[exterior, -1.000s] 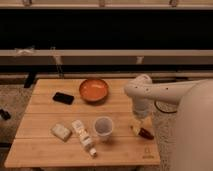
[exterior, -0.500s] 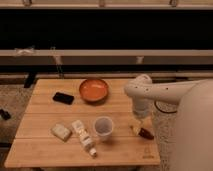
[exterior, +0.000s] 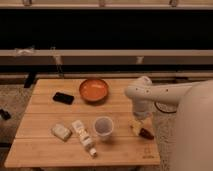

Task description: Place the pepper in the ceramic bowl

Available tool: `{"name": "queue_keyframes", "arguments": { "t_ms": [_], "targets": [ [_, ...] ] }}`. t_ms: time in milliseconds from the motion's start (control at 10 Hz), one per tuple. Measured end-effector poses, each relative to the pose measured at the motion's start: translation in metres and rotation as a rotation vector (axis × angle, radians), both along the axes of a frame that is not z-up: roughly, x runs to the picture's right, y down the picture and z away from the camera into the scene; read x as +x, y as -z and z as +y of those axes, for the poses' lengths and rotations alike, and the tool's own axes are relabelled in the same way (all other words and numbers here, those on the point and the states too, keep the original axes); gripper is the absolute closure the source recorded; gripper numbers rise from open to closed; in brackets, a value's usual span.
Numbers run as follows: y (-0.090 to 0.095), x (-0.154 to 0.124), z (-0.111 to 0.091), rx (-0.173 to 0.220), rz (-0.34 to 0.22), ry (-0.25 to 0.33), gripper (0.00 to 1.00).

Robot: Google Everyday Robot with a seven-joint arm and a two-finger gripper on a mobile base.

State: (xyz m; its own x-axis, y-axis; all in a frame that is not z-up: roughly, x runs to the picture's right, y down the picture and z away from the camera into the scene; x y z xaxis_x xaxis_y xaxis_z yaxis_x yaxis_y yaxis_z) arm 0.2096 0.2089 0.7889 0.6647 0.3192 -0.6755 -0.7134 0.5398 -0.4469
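Nothing moved: small dark red pepper (exterior: 144,132) lies diagonally on wooden surface (exterior: 45,145), pale stem end under claw (exterior: 139,120), opening can't tell.

I see a slatted wooden counter (exterior: 45,112), its boards running left to right. The ceramic bowl (exterior: 93,90) sits toward the far edge, near the middle. Left of it and apart lies a flat black slab (exterior: 63,98) that looks like a phone. On the near half I have a small pale block (exterior: 61,131) at the left, then a pale bottle (exterior: 84,136) lying on its side, then a translucent cup (exterior: 103,126) standing upright just beside the bottle. The pepper (exterior: 144,133) lies near the right edge, well apart from the ceramic bowl, with its pale end to the left. The gripper (exterior: 140,120) hangs right over the pepper; I cannot tell whether they touch.
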Motion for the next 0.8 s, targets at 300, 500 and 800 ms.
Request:
{"name": "queue_keyframes", "arguments": {
  "t_ms": [300, 500, 800],
  "targets": [
    [-0.006, -0.003, 0.009, -0.01, -0.014, 0.014, 0.2],
    [-0.012, -0.004, 0.016, -0.025, -0.008, 0.022, 0.2],
    [-0.017, -0.002, 0.025, -0.053, 0.007, 0.031, 0.2]
  ]
}}
